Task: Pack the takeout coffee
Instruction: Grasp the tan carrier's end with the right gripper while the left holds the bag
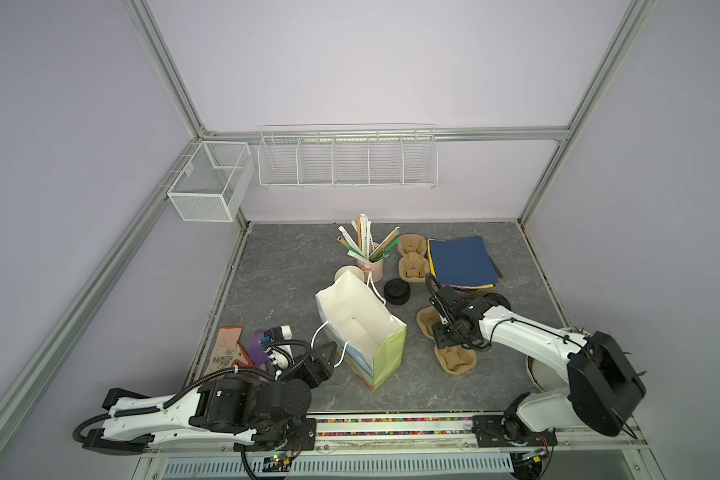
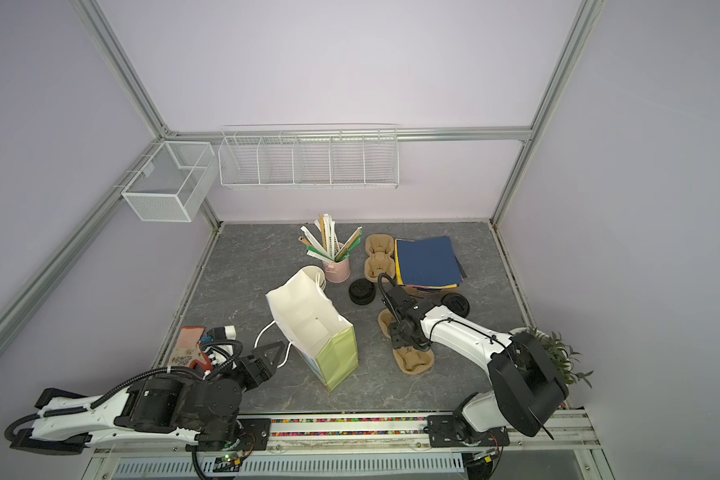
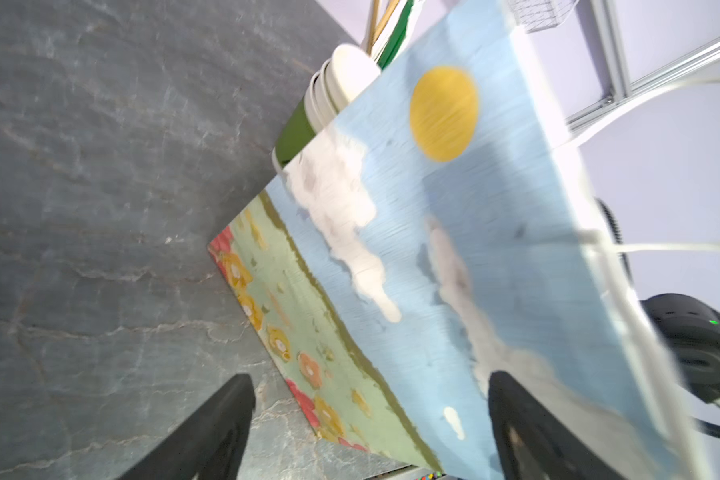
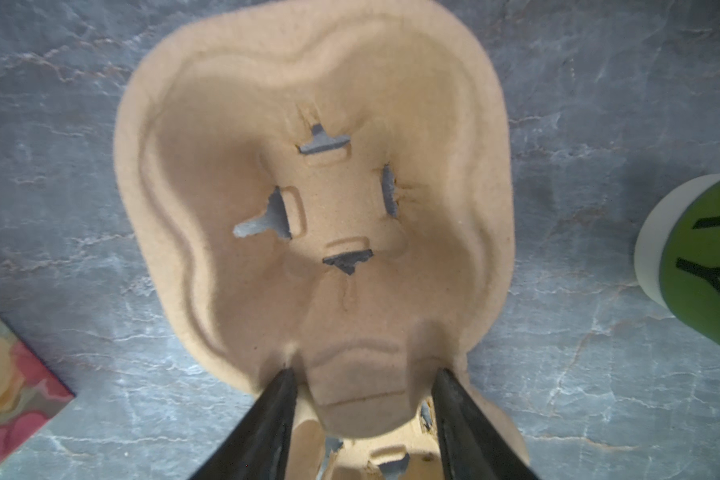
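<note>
The takeout coffee (image 1: 496, 300) (image 2: 456, 305), a green cup with a black lid, stands behind my right arm; the right wrist view shows its green side (image 4: 703, 266). My right gripper (image 4: 364, 370) (image 1: 443, 336) points down on a tan pulp cup carrier (image 4: 329, 187) (image 1: 456, 363), its fingers pressed against both sides of the carrier's narrow middle. The open paper bag (image 1: 362, 328) (image 2: 308, 316) stands left of the carrier. My left gripper (image 3: 371, 376) (image 1: 325, 353) is open beside the bag's painted face (image 3: 433, 249), holding nothing.
Behind the bag are a stack of lidless green cups (image 1: 348, 274), a stack of black lids (image 1: 396, 292), a pink tin of straws (image 1: 371, 266), another carrier stack (image 1: 412, 262) and blue napkins (image 1: 460, 262). A plant (image 2: 558, 357) sits at the right edge. Gloves (image 1: 229, 349) lie at the left.
</note>
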You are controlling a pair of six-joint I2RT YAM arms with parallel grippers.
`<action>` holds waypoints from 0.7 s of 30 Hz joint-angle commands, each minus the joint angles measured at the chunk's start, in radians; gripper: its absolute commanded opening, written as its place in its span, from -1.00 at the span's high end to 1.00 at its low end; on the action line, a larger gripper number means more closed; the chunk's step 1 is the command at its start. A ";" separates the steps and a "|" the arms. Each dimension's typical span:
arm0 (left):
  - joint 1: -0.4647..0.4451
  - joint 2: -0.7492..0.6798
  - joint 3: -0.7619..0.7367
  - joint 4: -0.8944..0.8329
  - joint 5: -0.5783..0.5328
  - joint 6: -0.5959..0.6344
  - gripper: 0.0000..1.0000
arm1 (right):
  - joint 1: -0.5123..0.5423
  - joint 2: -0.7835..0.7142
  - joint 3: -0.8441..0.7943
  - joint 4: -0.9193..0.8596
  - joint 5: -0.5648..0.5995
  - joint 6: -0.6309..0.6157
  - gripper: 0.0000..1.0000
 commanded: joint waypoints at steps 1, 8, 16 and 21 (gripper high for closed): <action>0.003 0.009 0.042 -0.055 -0.075 0.075 -0.79 | -0.004 -0.005 -0.017 -0.024 -0.002 -0.012 -0.14; 0.003 -0.075 0.058 -0.058 -0.061 0.100 -0.82 | -0.006 -0.008 -0.020 -0.026 0.002 -0.015 -0.13; 0.002 0.054 0.269 -0.260 -0.097 0.094 -0.99 | -0.005 -0.016 -0.020 -0.025 -0.007 -0.012 -0.13; 0.004 0.009 0.240 -0.330 -0.149 -0.066 -1.00 | -0.007 -0.023 -0.030 -0.023 -0.005 -0.012 -0.14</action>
